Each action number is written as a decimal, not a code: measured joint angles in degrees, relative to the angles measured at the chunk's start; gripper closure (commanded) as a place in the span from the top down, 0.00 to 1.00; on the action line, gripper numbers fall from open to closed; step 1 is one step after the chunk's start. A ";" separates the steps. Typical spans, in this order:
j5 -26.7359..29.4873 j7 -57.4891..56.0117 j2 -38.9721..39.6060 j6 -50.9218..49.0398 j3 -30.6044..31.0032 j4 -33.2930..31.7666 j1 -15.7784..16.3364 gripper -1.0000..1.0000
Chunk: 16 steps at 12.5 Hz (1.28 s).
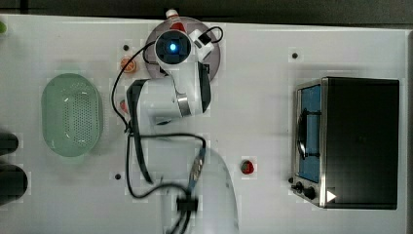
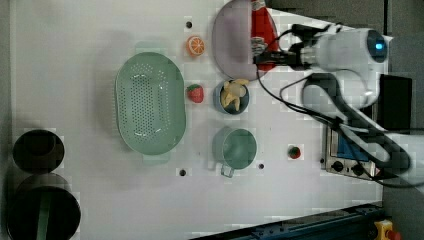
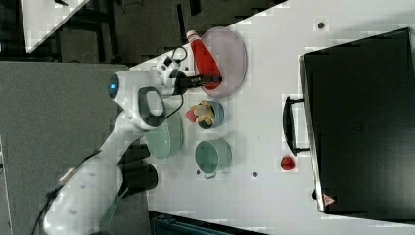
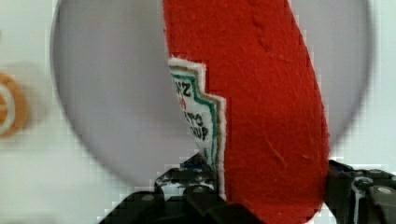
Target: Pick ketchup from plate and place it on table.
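The ketchup (image 4: 261, 93), a red felt bottle with a white label, lies across the greyish-lilac plate (image 4: 112, 93). My gripper (image 4: 266, 186) is shut on its lower body, one finger (image 4: 187, 179) against the label side and the other against the far side. In the right view the ketchup (image 3: 203, 58) stretches over the plate (image 3: 232, 54), its white cap past the rim, and the gripper (image 3: 215, 78) clamps it near the base. The left view shows the same grip on the ketchup (image 2: 260, 30) above the plate (image 2: 230, 40). The white table (image 1: 268, 97) lies all around.
An orange slice (image 1: 127, 64) and a pale-green basket (image 1: 72, 114) lie at the top view's left of the plate. A teal bowl with food (image 2: 232, 96) and a green cup (image 2: 236, 147) stand nearby. A toaster oven (image 1: 355, 141) fills the top view's right, with a strawberry (image 1: 247, 167) beside it.
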 measured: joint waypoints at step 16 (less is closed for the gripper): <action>9.60 0.81 -36.39 -16.95 -6.17 -25.74 -8.10 0.61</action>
